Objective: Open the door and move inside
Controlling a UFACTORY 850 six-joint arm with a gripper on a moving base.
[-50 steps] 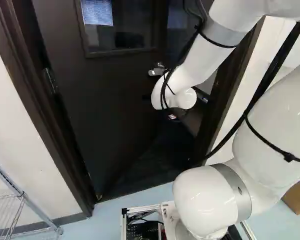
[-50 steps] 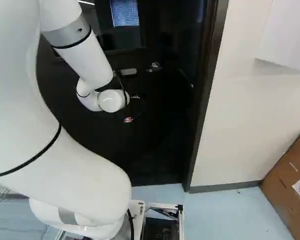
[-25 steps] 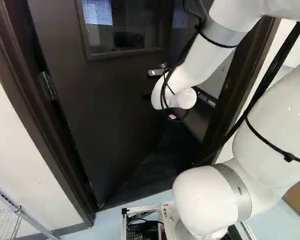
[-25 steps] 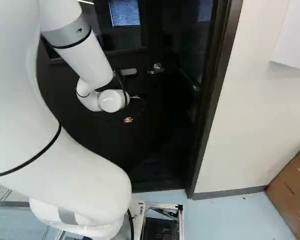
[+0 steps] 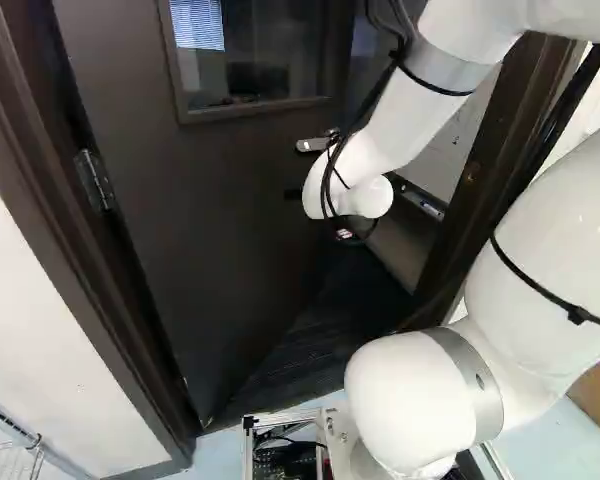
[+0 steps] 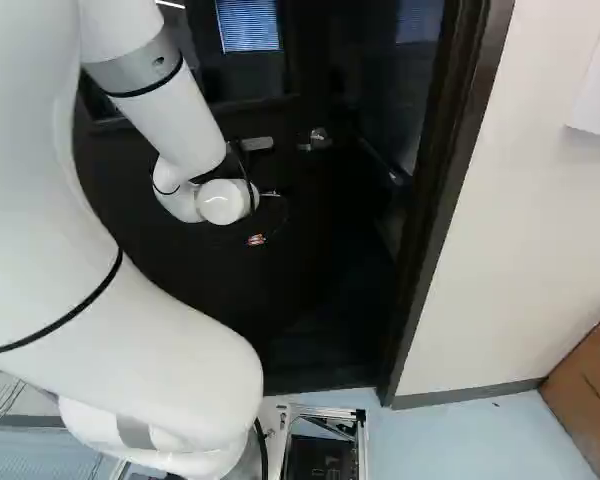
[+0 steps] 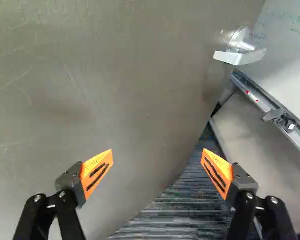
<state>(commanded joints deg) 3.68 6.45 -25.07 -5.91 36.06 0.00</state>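
Note:
The dark door stands ajar, hinged at the left of the left base view and swung inward. Its lever handle shows beside my wrist in the right base view. My arm's wrist end reaches toward the door; the fingers are hidden there. In the wrist view my gripper has its fingers wide apart, nothing held. One finger is before the door face, the other before the ribbed dark floor. The handle lies ahead, beyond the second finger's side, untouched.
The dark frame has a left post and a right post. Inside the opening, a metal bar crosses a pale panel. A wire rack stands at the left, a cardboard box at the right.
The base has moved forward, so the doorway looks nearer and the right post has shifted rightward. The gap between the door's free edge and that post looks wider. My arm keeps its pose.

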